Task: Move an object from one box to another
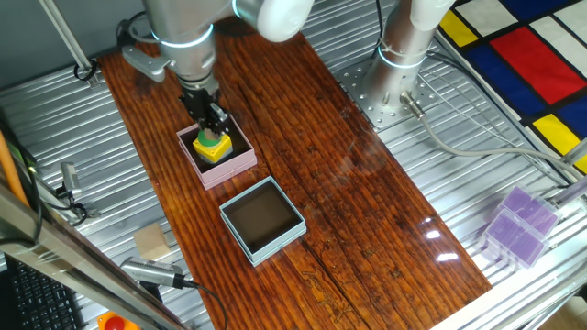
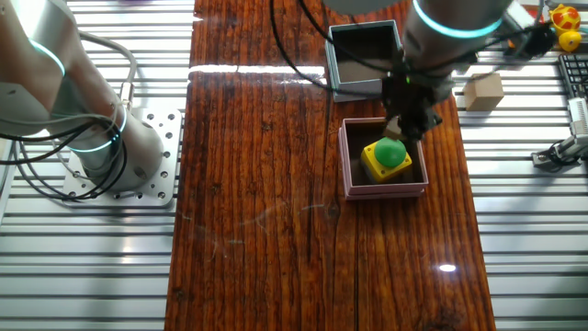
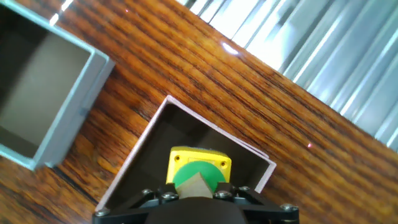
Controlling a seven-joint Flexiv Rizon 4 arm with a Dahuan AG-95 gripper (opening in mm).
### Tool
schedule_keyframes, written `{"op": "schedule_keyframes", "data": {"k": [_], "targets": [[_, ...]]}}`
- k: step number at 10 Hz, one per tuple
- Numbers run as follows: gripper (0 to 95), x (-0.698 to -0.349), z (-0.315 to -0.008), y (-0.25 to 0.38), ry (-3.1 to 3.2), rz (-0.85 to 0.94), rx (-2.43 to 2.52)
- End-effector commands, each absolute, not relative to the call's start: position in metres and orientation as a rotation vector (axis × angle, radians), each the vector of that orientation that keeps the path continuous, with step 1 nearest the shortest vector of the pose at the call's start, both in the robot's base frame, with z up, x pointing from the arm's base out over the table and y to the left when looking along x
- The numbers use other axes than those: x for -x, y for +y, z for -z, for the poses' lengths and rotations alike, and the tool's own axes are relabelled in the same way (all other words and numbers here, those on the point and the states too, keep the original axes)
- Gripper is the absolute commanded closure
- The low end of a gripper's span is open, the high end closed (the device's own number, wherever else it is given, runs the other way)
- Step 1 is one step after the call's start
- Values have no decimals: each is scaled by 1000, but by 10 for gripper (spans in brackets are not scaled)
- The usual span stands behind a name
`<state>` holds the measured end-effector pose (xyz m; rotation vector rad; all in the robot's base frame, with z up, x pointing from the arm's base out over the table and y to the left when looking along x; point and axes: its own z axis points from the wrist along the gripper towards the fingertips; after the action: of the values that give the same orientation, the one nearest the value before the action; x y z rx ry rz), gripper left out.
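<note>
The pale pink box [image 1: 235, 169] stands on the wooden table and holds a yellow block with a green round top [image 1: 214, 148]. My gripper [image 1: 213, 129] hangs straight over that object, its tip just above or at the green top. The fingers are slightly apart, with nothing between them. In the other fixed view the gripper [image 2: 401, 127] is over the object [image 2: 390, 154] in the pink box [image 2: 386, 192]. The light blue box [image 1: 267, 250] with dark lining stands beside it, empty. The hand view shows the object [image 3: 200, 163], the pink box's wall [image 3: 214, 138] and the blue box [image 3: 81, 107].
A small wooden block [image 1: 152, 243] lies on the metal slats left of the table. Clear purple containers [image 1: 519, 225] sit at the right. A second arm's base [image 1: 394, 73] is bolted at the far side. Cables run along the slats.
</note>
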<state>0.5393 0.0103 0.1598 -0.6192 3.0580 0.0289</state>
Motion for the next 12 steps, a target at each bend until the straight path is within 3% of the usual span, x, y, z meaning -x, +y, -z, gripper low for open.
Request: {"op": "schedule_keyframes", "data": {"k": [1,12], "targets": [[950,-537,-168,37,3083,-30,466],[950,-538,-170,37,3112,-46,548]]}}
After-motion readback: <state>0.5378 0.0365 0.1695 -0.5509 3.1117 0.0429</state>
